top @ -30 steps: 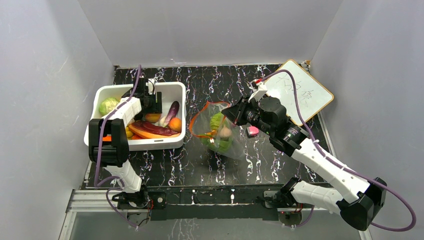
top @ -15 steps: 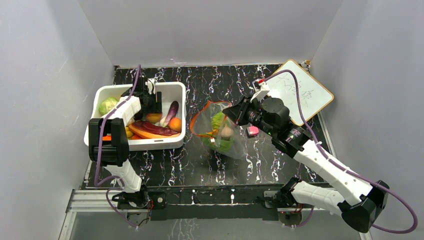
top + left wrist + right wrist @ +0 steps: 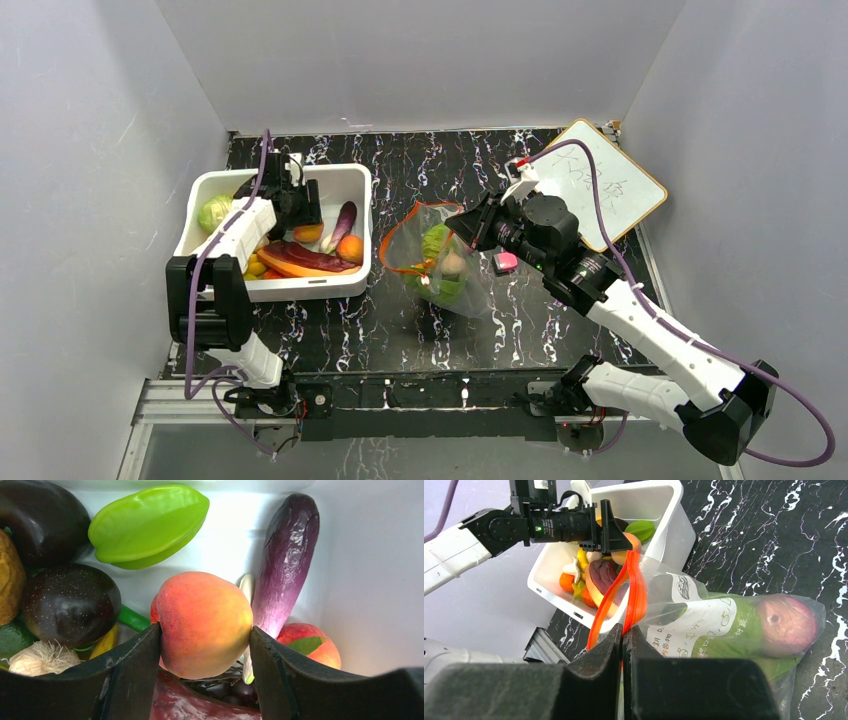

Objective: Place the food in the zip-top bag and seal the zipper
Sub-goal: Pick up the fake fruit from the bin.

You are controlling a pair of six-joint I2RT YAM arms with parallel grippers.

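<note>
Nearest, the zip-top bag [image 3: 440, 265] is seen hanging over the black marbled desk [image 3: 330, 330], with a green leafy vegetable [image 3: 744, 625] and a round reddish piece [image 3: 786, 625] inside. Its red-orange zipper [image 3: 611, 597] is pinched by the fully closed jaws of the right gripper [image 3: 622, 635], and the mouth is held gaping toward the white bin [image 3: 300, 290]. A small pink block [image 3: 506, 262] is set just beside the bag. Farther back, inside the bin, the jaws of the left gripper [image 3: 205, 630] are pressed against both sides of a peach [image 3: 202, 605], beside a long purple eggplant [image 3: 287, 565] and a green starfruit [image 3: 147, 522]. A whiteboard [image 3: 600, 185] is seen at the far right.
</note>
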